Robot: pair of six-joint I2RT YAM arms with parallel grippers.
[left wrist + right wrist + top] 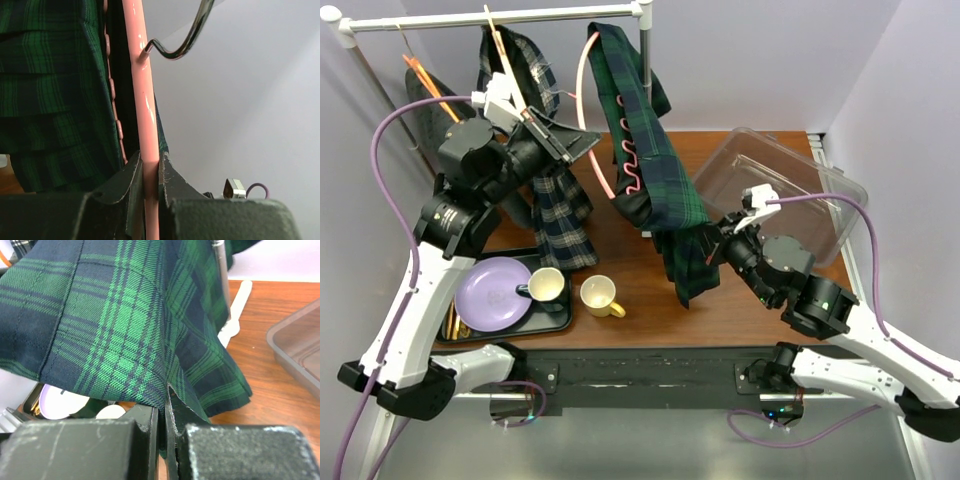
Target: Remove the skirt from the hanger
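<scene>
Gripping, left side: my left gripper (pixel 588 143) is closed almost all the way, pinching the thin bar of the pink hanger (pixel 143 100) between its jaws. I judge this steadies the hanger so it cannot swing.
Right side: my right gripper (pixel 162 412) is clamped tight on a fold at the lower edge of the skirt (pixel 110 325), with cloth trapped between the jaws.
Skirt position: the dark green plaid skirt (pixel 655 160) hangs on the pink hanger and slants down from the white rail (pixel 520 17) towards my right gripper, high over the wooden table (pixel 640 290).
Hanger hook: a metal hook (pixel 185 45) curves up from the pink bar.
Reason for the two holds: one arm anchors the frame while the other can draw the cloth away.
Progress: by my judgement, the skirt is not yet free.
Nearby: a second plaid garment (pixel 560 210) hangs on the left, and a clear bin (pixel 790 170) sits on the right.
Risk: pulling may drag the hanger along.
</scene>
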